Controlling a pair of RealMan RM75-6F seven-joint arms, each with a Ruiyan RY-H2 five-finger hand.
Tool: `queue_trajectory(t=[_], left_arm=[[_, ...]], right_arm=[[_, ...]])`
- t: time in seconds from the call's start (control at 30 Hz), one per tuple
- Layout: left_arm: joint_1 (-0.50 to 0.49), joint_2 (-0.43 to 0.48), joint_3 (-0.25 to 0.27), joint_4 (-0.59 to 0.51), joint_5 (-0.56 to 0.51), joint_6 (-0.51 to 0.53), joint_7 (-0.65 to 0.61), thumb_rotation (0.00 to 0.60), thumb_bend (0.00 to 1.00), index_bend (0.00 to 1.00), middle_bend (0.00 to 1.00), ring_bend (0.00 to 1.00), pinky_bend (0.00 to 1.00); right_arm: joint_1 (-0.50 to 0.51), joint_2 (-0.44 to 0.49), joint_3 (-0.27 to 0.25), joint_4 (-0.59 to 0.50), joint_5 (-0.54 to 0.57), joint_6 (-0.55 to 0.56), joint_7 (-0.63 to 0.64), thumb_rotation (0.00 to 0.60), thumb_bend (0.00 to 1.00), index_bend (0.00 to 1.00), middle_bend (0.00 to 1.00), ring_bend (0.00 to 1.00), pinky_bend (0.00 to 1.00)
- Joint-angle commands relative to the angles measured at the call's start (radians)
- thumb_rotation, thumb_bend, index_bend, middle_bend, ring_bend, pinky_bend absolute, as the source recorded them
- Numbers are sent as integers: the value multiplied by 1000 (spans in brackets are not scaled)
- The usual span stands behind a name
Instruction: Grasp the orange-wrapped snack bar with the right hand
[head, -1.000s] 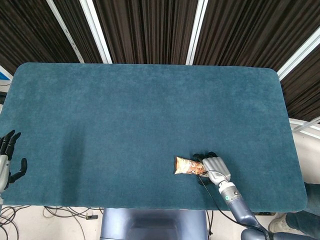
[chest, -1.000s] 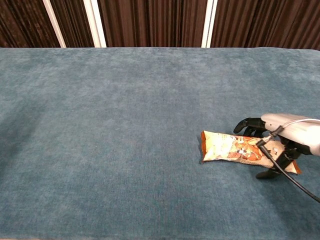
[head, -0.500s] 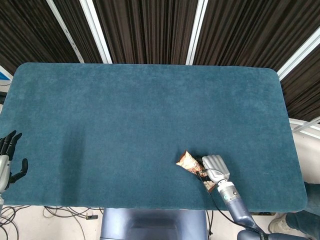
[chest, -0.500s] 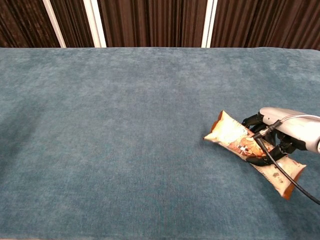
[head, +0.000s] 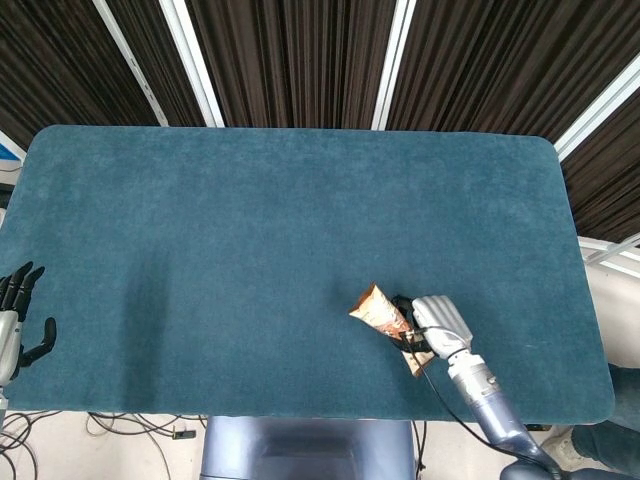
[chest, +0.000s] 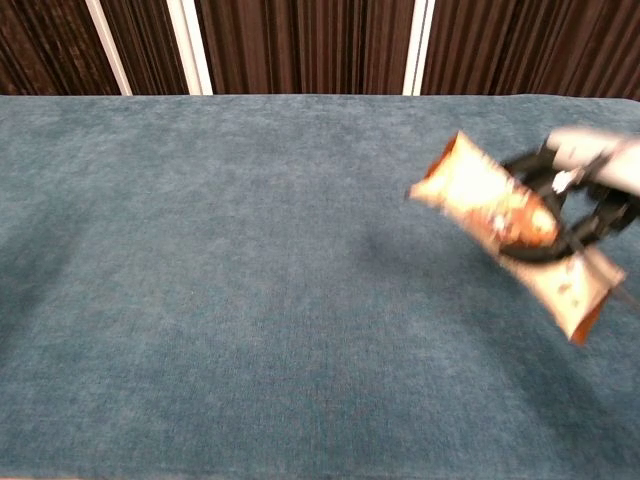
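Observation:
My right hand (head: 438, 320) (chest: 585, 190) grips the orange-wrapped snack bar (head: 388, 318) (chest: 500, 215) around its middle. The bar is off the teal table (head: 300, 230), tilted with one end up to the left and the other end hanging down to the right. It looks blurred in the chest view. My left hand (head: 15, 320) hangs at the table's front left corner, fingers spread and empty; only the head view shows it.
The teal cloth covers the whole tabletop (chest: 220, 280). Dark curtains with white strips stand behind the far edge. Cables lie on the floor below the front edge (head: 130, 425).
The right hand has lifted the snack bar off the cloth, rising and tilting it more steeply. The left hand has stayed where it was.

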Motion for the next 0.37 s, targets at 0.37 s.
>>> queue_trajectory(t=[0.37], left_arm=[[0, 1, 0, -4, -1, 0, 8, 600, 527, 52, 0, 4, 0]], right_arm=[[-18, 316, 111, -180, -167, -1, 513, 600, 358, 504, 627, 670, 538]])
